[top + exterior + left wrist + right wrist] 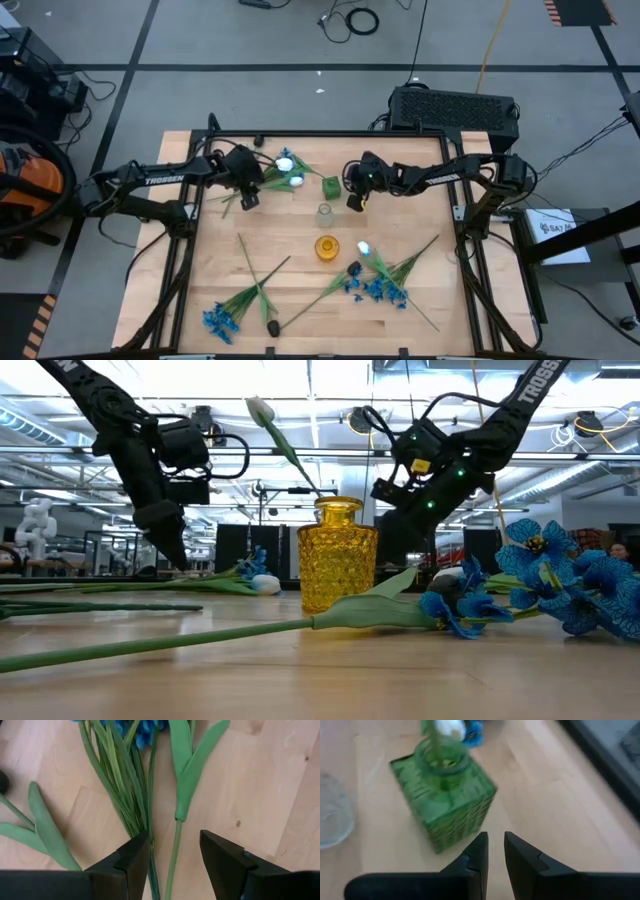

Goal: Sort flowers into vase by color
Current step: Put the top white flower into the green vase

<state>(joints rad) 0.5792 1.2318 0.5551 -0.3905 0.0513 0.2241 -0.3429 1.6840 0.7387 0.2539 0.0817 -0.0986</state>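
My left gripper [175,854] [247,199] points steeply down over the flowers at the far left, open. Its fingers stand either side of a thin green stem [172,862] that lies on the table; a leafy bundle with blue blooms [125,785] runs beside one finger [134,859]. My right gripper [495,847] [355,202] hangs shut and holds nothing, just right of the green vase [445,802] [330,186]. A white tulip [260,410] stands in that vase by its stem. More flowers [375,285] lie at the near side.
A clear vase [324,213] and a yellow vase [327,247] stand in a row toward the near edge from the green one. White buds [290,172] lie at the far left. Blue clusters [218,320] and dark buds [272,327] lie by the near edge.
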